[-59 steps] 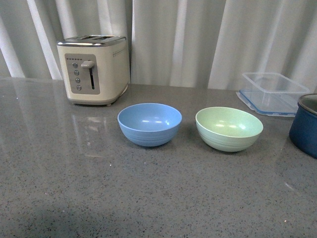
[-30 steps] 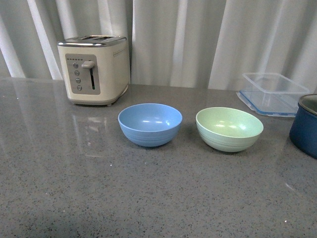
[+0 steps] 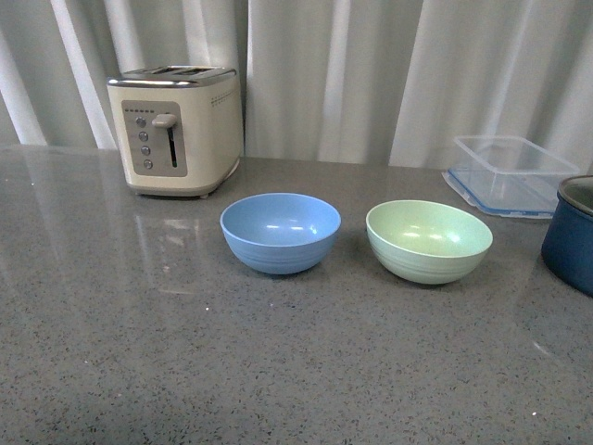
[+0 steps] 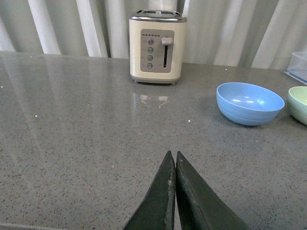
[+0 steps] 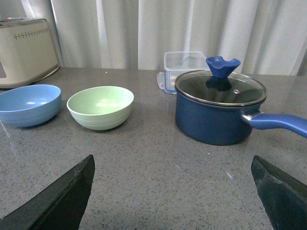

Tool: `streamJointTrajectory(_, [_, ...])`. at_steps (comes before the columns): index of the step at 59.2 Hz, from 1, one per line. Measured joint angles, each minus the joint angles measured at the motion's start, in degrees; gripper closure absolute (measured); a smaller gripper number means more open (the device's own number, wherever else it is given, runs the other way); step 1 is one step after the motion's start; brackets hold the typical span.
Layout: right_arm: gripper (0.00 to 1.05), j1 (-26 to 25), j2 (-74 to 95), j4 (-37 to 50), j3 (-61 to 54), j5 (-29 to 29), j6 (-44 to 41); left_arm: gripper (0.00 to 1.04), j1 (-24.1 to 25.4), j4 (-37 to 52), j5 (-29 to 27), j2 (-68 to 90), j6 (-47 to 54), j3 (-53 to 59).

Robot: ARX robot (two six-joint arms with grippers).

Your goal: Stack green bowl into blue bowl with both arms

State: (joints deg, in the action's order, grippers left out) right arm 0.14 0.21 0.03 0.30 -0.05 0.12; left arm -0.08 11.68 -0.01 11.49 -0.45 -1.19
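Change: nothing has moved since the earlier front view; both bowls and everything around them sit where they did, and no arm shows in that view.
Left gripper point(image 4: 174, 156): its two dark fingers are pressed together with no gap and hold nothing, above bare counter point(image 3: 278, 371) on the left side, well short of the bowls.
Right gripper point(image 5: 172, 160): its fingers are spread wide with nothing between them, above bare counter on the right side, well short of the bowls and the pot.
Green bowl point(image 3: 428, 241): pale mint, glossy, round, with faint ridges low on its outer wall. It stands upright and empty on the counter, right of centre and nearer the back edge than the front.
Blue bowl point(image 3: 280, 232): light sky blue, with the same shape, size and low ridges. It stands upright and empty just to the left of the green bowl, a narrow strip of counter between them.
Navy pot point(image 5: 218, 112): it stands to the right of the green bowl, with a glass lid, a blue knob and a blue handle.
Clear container point(image 3: 510, 174): it stands by the back edge, behind the pot.
Toaster point(image 3: 174, 130): cream, it stands at the back edge on the left, behind the blue bowl.
Curtain point(image 3: 371, 74): white folds hang behind the counter.
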Motion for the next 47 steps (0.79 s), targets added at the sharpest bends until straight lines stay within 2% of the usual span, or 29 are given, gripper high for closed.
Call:
streamJointTrajectory(7, [0.10,0.00,0.00,0.00,0.00,0.00,0.00,1.01,-0.02,-1.77,-0.02,-1.84,0.02,0.00])
streamJointTrajectory(13, [0.10,0.00,0.00,0.00,0.00,0.02,0.00,1.01,0.00,-10.86,0.00,-8.85,0.02,-0.02])
streamJointTrajectory(23, [0.10,0.00,0.00,0.00,0.02,-0.02,0.00,1.01,-0.02,-11.63,-0.04,-11.26,0.00,-0.02])
streamJointTrajectory(31, [0.10,0.00,0.02,0.00,0.02,0.02,0.00,0.70,-0.02,-11.65,-0.02,-11.28,0.00,-0.02])
streamJointTrajectory(34, [0.10,1.95,2.99,-4.94,2.14,7.10,0.04,0.58,-0.02,-11.65,-0.02,-11.28,0.00,-0.02])
streamJointTrajectory(36, [0.10,2.29,5.35,-5.09,3.32,8.04,0.22,0.52,-0.02,-11.65,-0.09,-11.28,0.00,-0.02])
streamJointTrajectory(43, [0.10,1.55,15.58,-1.66,10.34,2.80,3.28,0.33,-0.02,-11.65,0.00,-11.32,0.02,-0.02])
streamJointTrajectory(47, [0.10,0.92,23.78,-0.92,16.81,-2.34,7.61,0.20,-0.02,-11.65,0.00,-11.26,0.00,-0.02])
